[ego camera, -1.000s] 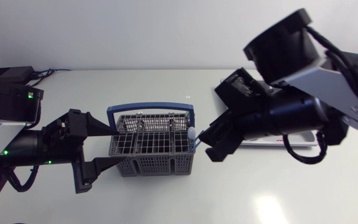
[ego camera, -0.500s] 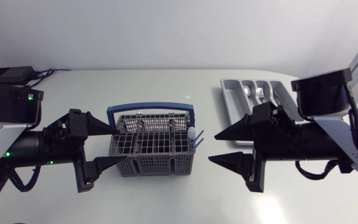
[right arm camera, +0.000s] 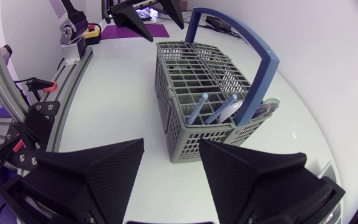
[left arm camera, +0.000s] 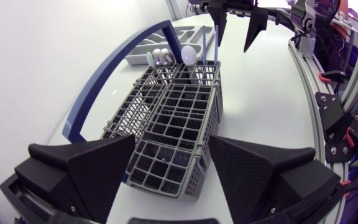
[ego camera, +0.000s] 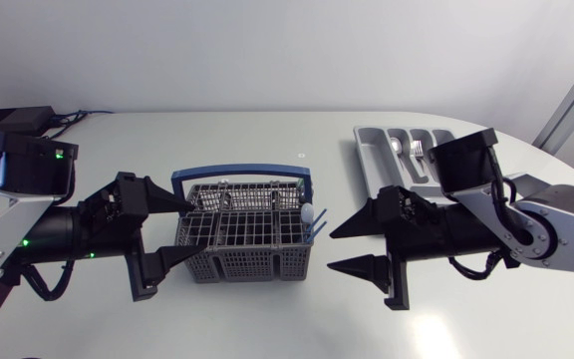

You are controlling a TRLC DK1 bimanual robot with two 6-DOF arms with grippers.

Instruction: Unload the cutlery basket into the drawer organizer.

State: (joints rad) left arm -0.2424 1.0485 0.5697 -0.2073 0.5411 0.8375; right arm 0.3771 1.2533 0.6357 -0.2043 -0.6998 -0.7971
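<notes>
White tabletop (ego camera: pixel 267 319), viewed from above. The left end effector (ego camera: pixel 189 229), fingers spread, had edged further astride the left end of the cutlery basket (ego camera: pixel 247 234). The basket had not shifted and still held its blue-handled cutlery (ego camera: pixel 309 213). The right end effector (ego camera: pixel 331 250), fingers apart and empty, had dropped lower beside the basket's right end, still facing it, probably starting the next pick.

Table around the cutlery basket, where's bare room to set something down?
Bare table along the near edge, in front of the cutlery basket; also behind its handle, and between basket and drawer organizer on the far side. Crowded: the basket's left end, where the left gripper sits, and its right end, faced by the open right gripper.
</notes>
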